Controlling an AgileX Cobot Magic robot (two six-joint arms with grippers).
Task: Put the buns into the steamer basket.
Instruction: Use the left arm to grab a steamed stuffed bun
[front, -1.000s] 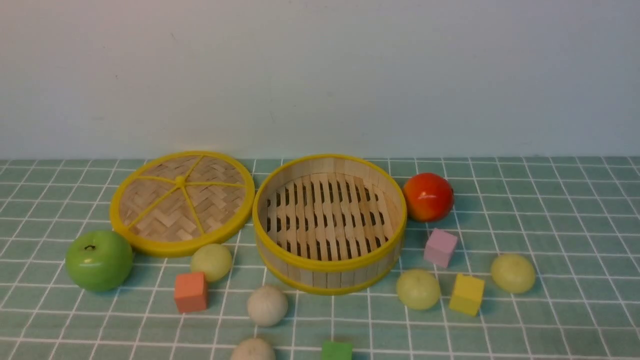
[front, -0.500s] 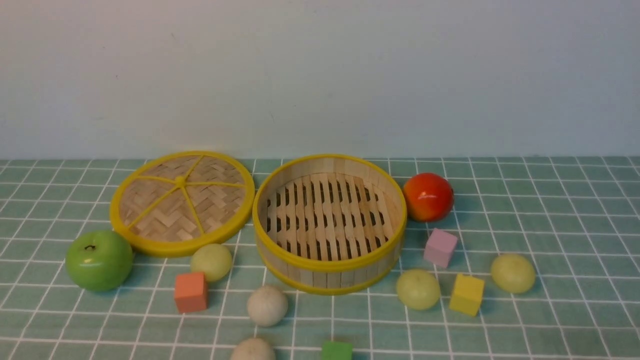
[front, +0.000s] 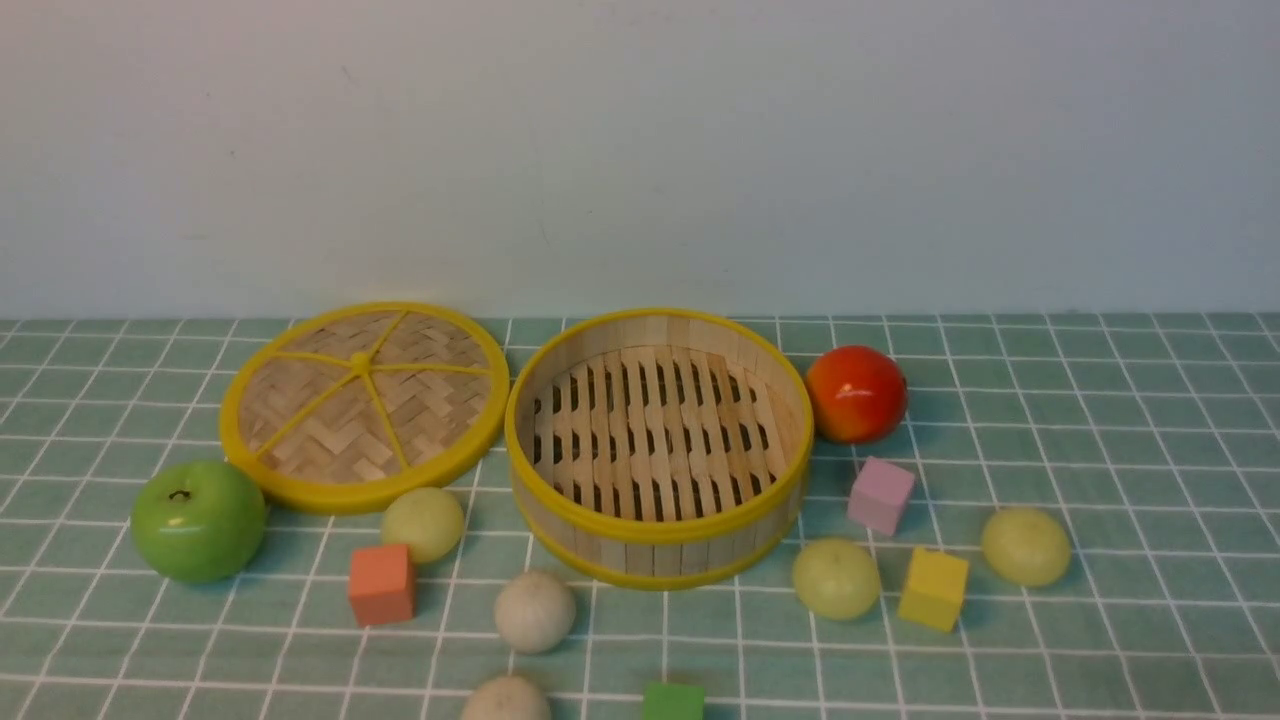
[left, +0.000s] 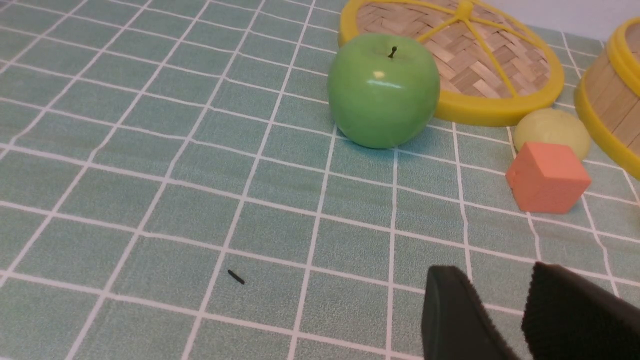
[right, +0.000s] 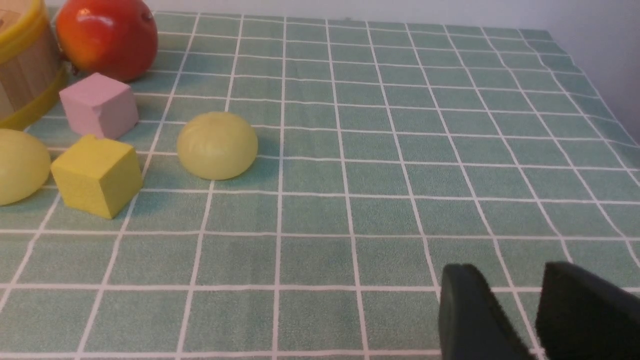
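The steamer basket stands empty mid-table, its slatted floor bare. Three pale yellow-green buns lie around it: one at front left, one at front right, one further right. Two off-white buns sit nearer me, one whole and one cut by the frame's edge. Neither arm shows in the front view. My left gripper hovers open over bare cloth, short of the front-left bun. My right gripper is open too, well back from the far-right bun.
The woven lid lies flat left of the basket. A green apple sits at front left and a red-orange fruit at the basket's right. Small cubes lie among the buns: orange, pink, yellow, green.
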